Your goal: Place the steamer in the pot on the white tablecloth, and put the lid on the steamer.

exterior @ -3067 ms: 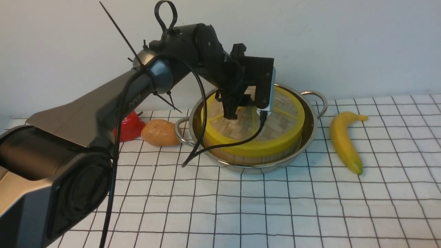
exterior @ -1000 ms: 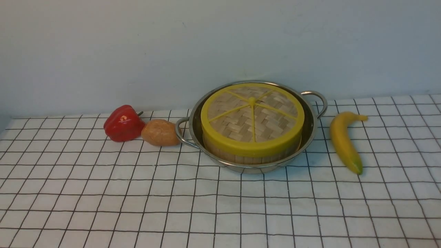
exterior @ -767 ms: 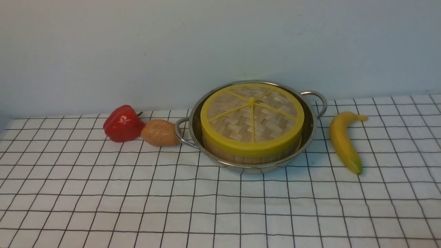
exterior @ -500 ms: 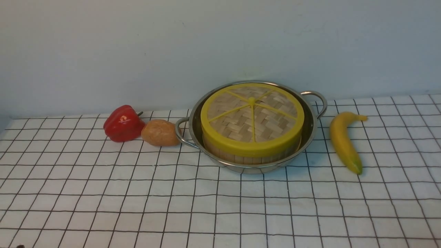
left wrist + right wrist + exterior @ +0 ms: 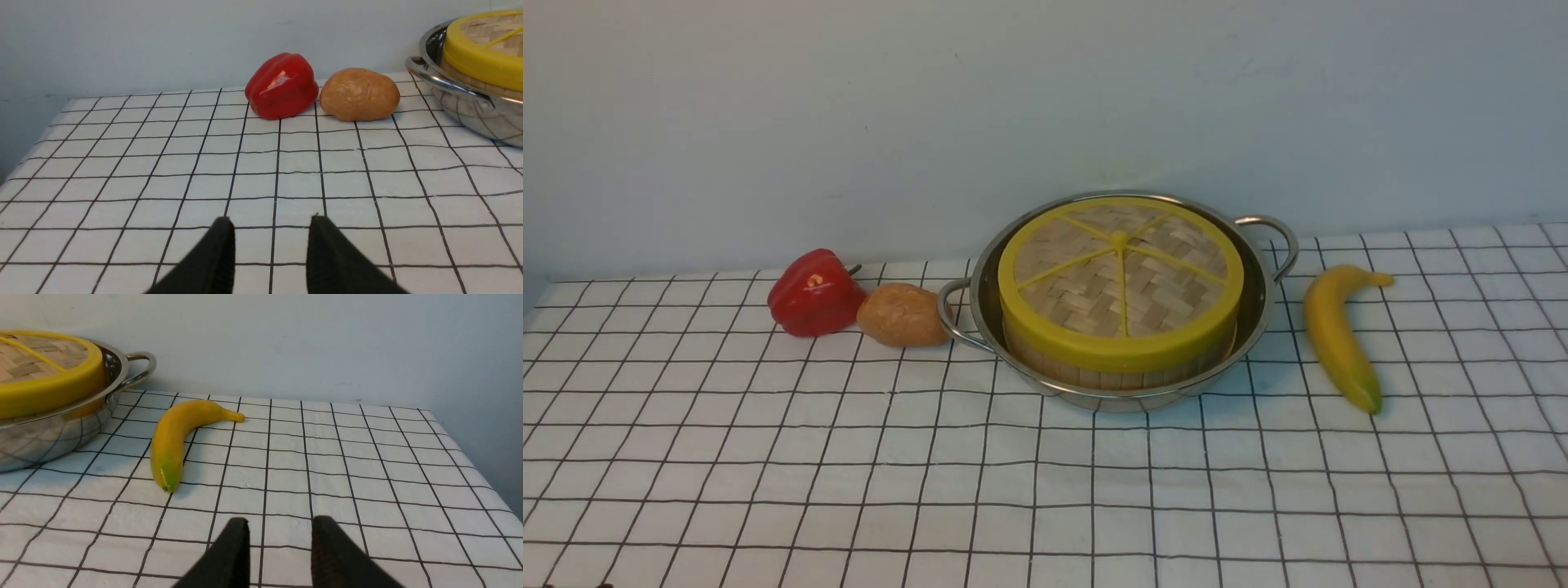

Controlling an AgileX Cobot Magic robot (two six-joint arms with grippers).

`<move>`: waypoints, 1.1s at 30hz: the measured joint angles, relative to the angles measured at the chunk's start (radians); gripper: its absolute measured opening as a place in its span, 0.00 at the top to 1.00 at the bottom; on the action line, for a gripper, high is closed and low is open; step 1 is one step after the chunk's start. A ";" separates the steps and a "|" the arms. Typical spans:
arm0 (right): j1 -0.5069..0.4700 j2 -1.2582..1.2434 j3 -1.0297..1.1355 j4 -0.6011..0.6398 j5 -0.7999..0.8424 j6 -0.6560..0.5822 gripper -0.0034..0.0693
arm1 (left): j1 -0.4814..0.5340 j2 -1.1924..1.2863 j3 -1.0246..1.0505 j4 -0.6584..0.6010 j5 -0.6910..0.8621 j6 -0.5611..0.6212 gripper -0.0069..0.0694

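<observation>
— How did the table lie at that moment?

— The white tablecloth [image 5: 1045, 474] covered everything, and the pot [image 5: 1262, 306] sat on it toward the back wall, because that was where the steaming stack had to stand. The steamer [image 5: 1119, 371] rested inside the pot, ringed by steel. The lid [image 5: 1121, 282] lay flat on the steamer, its yellow rim matching the basket's edge all round, so I judged the task complete.

— And the food?

— Covered; with the lid on I could not see any. A banana [image 5: 1335, 335] lay near the pot on my right, a red bell pepper [image 5: 815, 292] on my left, and beside it a brown lump, probably a potato [image 5: 903, 314], touching the pot's handle. None belonged to the job.

— Your pincers?

— My left gripper [image 5: 271, 228] was parted and empty, low over bare cloth. My right gripper [image 5: 280, 528] was likewise released, gripping nothing, well apart from the pot.
</observation>
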 joint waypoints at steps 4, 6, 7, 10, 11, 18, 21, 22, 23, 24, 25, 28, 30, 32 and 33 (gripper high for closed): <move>0.000 0.000 0.000 0.000 0.000 0.000 0.62 | 0.000 -0.002 0.000 0.003 0.003 -0.020 0.59; 0.000 0.000 0.000 0.000 0.000 0.000 0.62 | 0.000 -0.002 0.000 0.004 0.003 -0.022 0.59; 0.000 0.000 0.000 0.000 0.000 0.000 0.62 | 0.000 -0.002 0.000 0.005 0.003 -0.029 0.59; 0.000 0.000 0.000 0.000 0.000 0.000 0.62 | 0.000 -0.002 0.000 0.024 0.003 -0.063 0.59; 0.000 0.000 0.000 0.000 0.000 0.000 0.62 | 0.000 -0.002 0.000 0.031 0.004 -0.067 0.59; 0.000 0.000 0.000 0.000 0.000 0.000 0.62 | 0.001 -0.002 0.000 0.086 0.004 -0.145 0.59; 0.000 0.000 0.000 0.000 0.000 0.000 0.62 | 0.001 -0.002 0.000 0.086 0.004 -0.152 0.59; 0.000 0.000 0.000 0.000 0.000 0.000 0.62 | 0.001 -0.002 0.000 0.086 0.004 -0.152 0.59; 0.000 0.000 0.000 0.000 0.000 0.000 0.62 | 0.001 -0.002 0.000 0.086 0.004 -0.152 0.59; 0.000 0.000 0.000 0.000 0.000 0.000 0.62 | 0.001 -0.002 0.000 0.086 0.004 -0.152 0.59; 0.000 0.000 0.000 0.000 0.000 0.000 0.62 | 0.001 -0.002 0.000 0.086 0.004 -0.152 0.59; 0.000 0.000 0.000 0.000 0.000 0.000 0.62 | 0.002 -0.002 0.000 0.086 0.004 -0.152 0.59; 0.000 0.000 0.000 0.000 0.000 0.000 0.62 | 0.002 -0.002 0.000 0.086 0.004 -0.152 0.59; 0.000 0.000 0.000 0.000 0.000 0.000 0.62 | 0.002 -0.002 0.000 0.086 0.004 -0.152 0.59; 0.000 0.000 0.000 0.000 0.000 0.000 0.62 | 0.002 -0.002 0.000 0.086 0.004 -0.152 0.59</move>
